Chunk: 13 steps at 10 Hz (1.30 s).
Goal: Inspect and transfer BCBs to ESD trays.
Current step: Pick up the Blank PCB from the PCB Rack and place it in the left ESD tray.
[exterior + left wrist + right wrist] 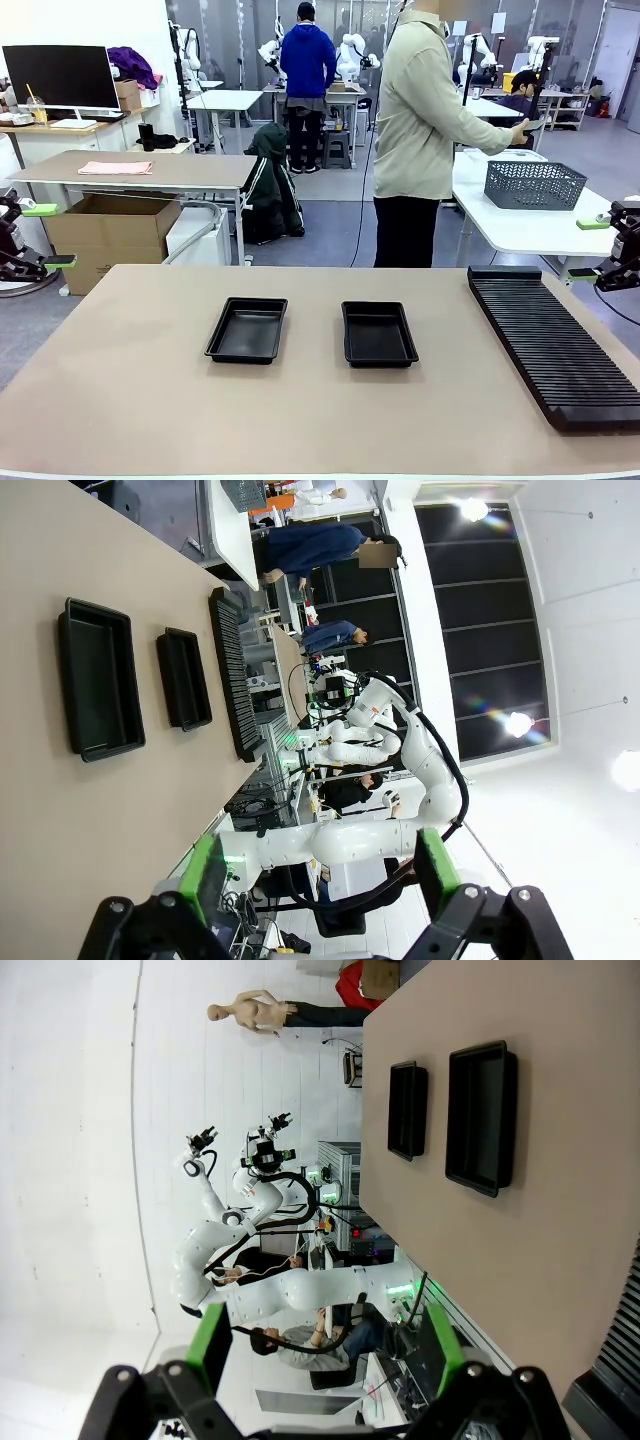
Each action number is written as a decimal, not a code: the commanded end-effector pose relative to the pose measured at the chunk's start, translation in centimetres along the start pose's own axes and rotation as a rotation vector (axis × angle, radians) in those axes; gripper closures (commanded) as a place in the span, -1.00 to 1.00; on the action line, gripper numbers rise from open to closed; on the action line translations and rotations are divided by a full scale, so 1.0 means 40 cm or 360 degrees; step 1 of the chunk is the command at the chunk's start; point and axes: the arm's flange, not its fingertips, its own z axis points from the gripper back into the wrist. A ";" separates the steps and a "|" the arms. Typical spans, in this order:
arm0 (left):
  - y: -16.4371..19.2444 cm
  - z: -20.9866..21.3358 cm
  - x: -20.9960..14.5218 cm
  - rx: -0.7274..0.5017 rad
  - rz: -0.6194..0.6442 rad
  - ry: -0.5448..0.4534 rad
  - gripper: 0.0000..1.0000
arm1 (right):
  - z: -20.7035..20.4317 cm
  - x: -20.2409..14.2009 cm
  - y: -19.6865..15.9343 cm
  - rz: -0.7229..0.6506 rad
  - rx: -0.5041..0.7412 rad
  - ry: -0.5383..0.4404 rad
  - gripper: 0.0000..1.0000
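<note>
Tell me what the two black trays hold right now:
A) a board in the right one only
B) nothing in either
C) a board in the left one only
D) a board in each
B: in the front view the left tray and the right tray both show bare black floors, with no board lying in either.

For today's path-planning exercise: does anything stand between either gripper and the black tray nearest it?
Right gripper: the flat ribbed rack lies between it and the right tray. Left gripper and left tray: nothing visible between.
</note>
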 end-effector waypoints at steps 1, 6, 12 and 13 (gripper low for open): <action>-0.001 0.000 0.000 0.0000 0.0000 -0.0001 -1.00 | 0.000 0.000 0.002 0.0002 -0.0001 0.0000 -1.00; -0.001 0.000 0.000 0.0000 0.0000 -0.0001 -1.00 | 0.000 0.000 0.002 0.0002 -0.0001 0.0000 -1.00; -0.001 0.000 0.000 0.0000 0.0000 -0.0001 -1.00 | 0.000 0.000 0.002 0.0002 -0.0001 0.0000 -1.00; -0.001 0.000 0.000 0.0000 0.0000 -0.0001 -1.00 | 0.000 0.000 0.002 0.0002 -0.0001 0.0000 -1.00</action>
